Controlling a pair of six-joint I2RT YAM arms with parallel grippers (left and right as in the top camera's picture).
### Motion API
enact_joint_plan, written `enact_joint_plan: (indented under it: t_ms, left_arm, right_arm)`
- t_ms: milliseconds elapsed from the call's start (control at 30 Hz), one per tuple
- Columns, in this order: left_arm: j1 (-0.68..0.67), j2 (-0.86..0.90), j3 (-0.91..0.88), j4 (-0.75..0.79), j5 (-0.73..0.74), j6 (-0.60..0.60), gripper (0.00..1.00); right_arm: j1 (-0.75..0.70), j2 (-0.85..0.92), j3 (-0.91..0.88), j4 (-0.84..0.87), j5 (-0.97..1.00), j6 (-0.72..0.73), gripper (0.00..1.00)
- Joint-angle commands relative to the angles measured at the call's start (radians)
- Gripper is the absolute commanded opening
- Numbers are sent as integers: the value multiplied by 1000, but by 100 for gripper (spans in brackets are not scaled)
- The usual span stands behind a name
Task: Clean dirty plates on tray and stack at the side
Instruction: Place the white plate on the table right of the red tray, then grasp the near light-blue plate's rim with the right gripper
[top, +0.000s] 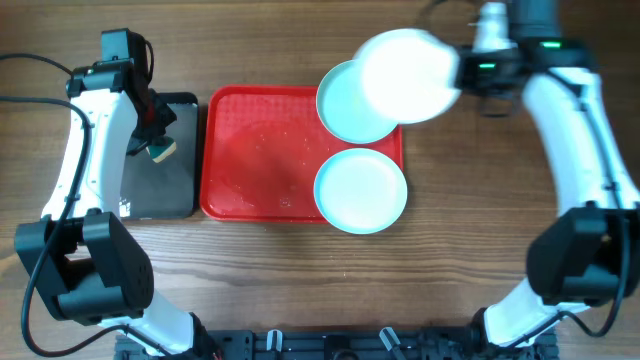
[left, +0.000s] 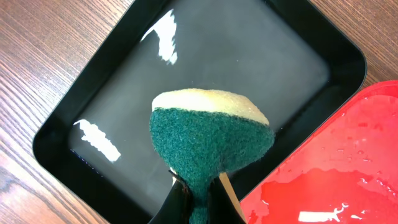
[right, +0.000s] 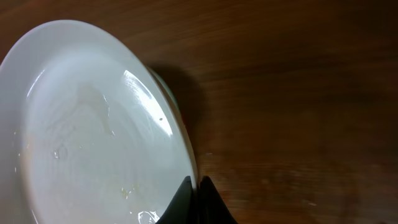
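The red tray lies at the table's middle. Two pale aqua plates rest on its right side: one at the far right corner and one at the near right corner, both overhanging the lip. My right gripper is shut on the rim of a third, creamy white plate, held in the air above the tray's far right corner; in the right wrist view the plate looks wet, with my fingers pinching its edge. My left gripper is shut on a green and yellow sponge over the black tray.
The black tray lies just left of the red tray, and the red tray's wet corner shows in the left wrist view. Bare wooden table lies right of the red tray and along the front edge.
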Motion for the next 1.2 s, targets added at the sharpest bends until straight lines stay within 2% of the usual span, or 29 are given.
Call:
enact_joint_plan:
  t_ms: [0,100,167,300,433,533,600,700,767,867,967,1167]
  left_arm:
    - [4,4,-6,0,9,0,4]
    - [4,4,-6,0,9,0,4]
    - [4,4,-6,0,10,0,4]
    - [4,4,-6,0,10,1,4]
    - [4,4,-6,0,10,1,4]
    - [4,4,-6,0,10,1,4]
    - [4,4,-6,0,10,1,4]
    - [4,4,-6,0,10,1,4]
    - [4,4,-6,0,9,1,4]
    - [4,4,-6,-1,10,1,4]
    - [4,4,-6,-1,17,1,4]
    - [4,4,-6,-1,17,1,4]
  right_arm:
    - [-201,-24,-87,14,-68,3,4]
    - [-317,-24,-219,87,36,41,4]
    - [-344,-24,-298,154,85,82,4]
    - [-349,-23,-480,364,101,84,4]
    - [-340,-23,-565,473,99,74,6]
    - [-330,-23,-562,465,30,34,21]
    - [-322,-24,-538,418,-32,14,26]
    - [-278,-42,-435,253,-56,-35,28]
    - [-177,-90,-345,116,-113,-66,27]
    - [-51,-116,-340,53,-137,-66,28]
    - [90,-106,-363,-2,-98,-60,34]
    - [265,-92,-485,10,13,33,36]
